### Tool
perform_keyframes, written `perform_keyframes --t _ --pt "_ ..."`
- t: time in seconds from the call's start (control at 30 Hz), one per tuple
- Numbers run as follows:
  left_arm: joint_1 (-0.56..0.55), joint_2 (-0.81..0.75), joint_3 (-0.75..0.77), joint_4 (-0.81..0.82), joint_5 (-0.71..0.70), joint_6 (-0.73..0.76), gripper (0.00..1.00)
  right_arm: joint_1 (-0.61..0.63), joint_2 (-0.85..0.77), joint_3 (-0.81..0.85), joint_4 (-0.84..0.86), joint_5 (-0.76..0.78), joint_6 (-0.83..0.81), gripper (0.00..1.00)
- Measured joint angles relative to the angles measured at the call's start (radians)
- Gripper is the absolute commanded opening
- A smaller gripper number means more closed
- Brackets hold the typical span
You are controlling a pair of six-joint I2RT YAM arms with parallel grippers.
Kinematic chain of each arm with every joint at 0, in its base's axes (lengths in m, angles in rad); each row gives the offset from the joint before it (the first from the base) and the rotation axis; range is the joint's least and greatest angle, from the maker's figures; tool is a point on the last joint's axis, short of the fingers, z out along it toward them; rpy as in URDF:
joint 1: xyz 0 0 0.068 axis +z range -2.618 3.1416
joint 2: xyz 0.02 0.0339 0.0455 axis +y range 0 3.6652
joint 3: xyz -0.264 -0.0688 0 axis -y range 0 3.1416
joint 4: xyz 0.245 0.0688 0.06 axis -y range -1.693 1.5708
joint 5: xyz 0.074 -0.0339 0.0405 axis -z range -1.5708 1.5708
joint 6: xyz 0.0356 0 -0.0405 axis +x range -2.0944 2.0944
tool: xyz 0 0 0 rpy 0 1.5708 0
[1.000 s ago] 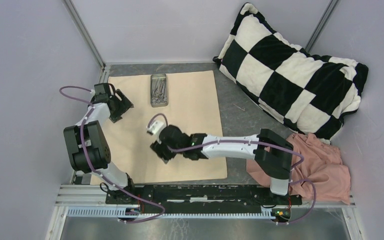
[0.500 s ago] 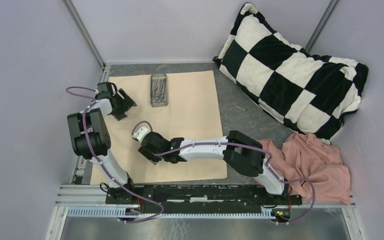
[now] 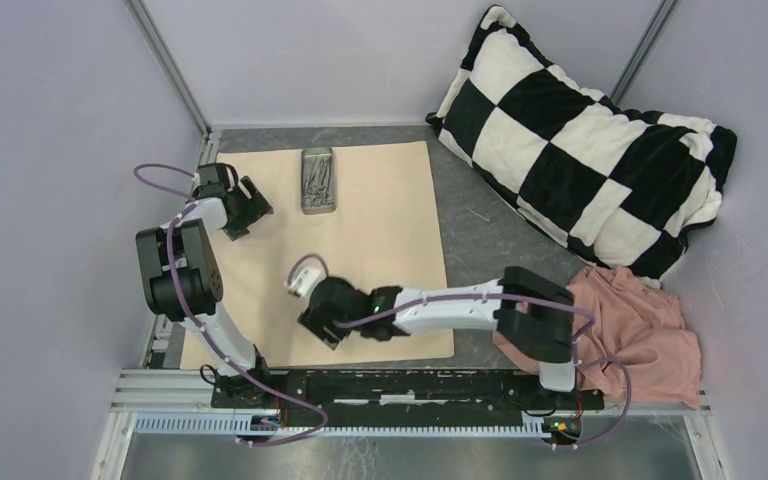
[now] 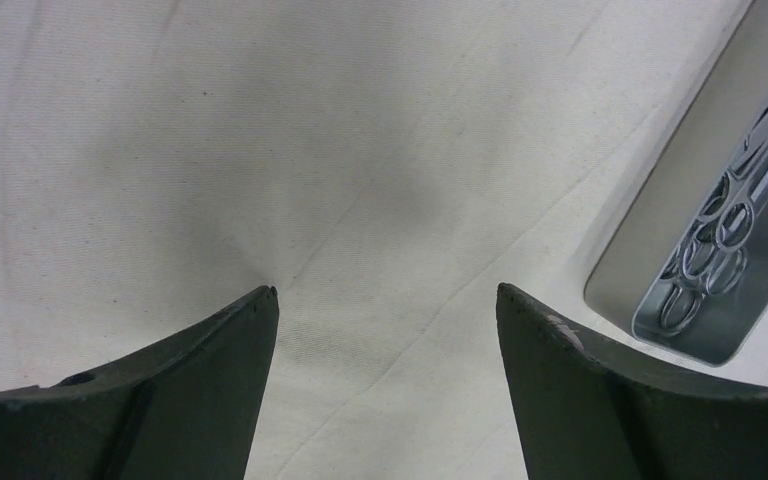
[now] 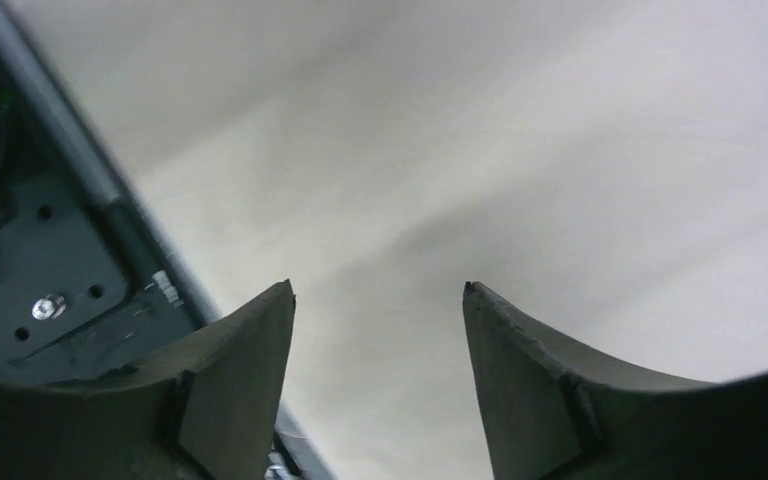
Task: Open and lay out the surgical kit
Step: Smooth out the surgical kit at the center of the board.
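Note:
The beige cloth wrap lies spread flat on the table. The small grey metal tray stands on its far part with the silver ring-handled instruments inside; the tray and the instruments' rings show at the right of the left wrist view. My left gripper is open and empty over the cloth's far left, left of the tray. My right gripper is open and empty low over the cloth's near part, close to its front edge. In both wrist views the jaws stand apart over bare cloth.
A black-and-white checkered pillow leans at the back right. A pink cloth lies crumpled at the right front. The black base rail runs along the near edge and shows in the right wrist view. Walls close in at the left, back and right.
My right gripper swung left over the cloth, then came back right and nearer the front edge. My left gripper shifted slightly toward the far side. The cloth and tray stayed put.

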Motion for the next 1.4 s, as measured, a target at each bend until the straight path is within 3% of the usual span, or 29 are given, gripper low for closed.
perform_keyframes --t 0.2,0.4,0.73,0.97,1.17,1.4 --pt "-0.014 -0.056 -0.004 -0.003 0.011 0.040 0.84 -0.256 -0.179 -0.060 0.037 0.018 -0.031 0.86" --pt "-0.015 -0.074 -0.004 0.032 0.070 0.054 0.84 -0.438 -0.206 -0.156 0.056 0.032 -0.063 0.87" --pt "0.005 0.073 0.083 0.018 0.051 0.053 0.86 -0.438 -0.203 -0.356 0.092 0.062 -0.055 0.81" --pt "0.011 0.095 0.120 -0.025 -0.031 0.055 0.85 -0.373 -0.352 -0.532 0.121 0.119 -0.010 0.87" --pt "0.004 0.001 0.048 -0.040 -0.057 0.067 0.86 -0.409 -0.364 -0.471 0.042 0.124 -0.050 0.90" --pt "0.003 -0.035 0.079 -0.010 0.081 0.037 0.83 -0.477 -0.226 -0.167 0.058 0.071 -0.074 0.90"
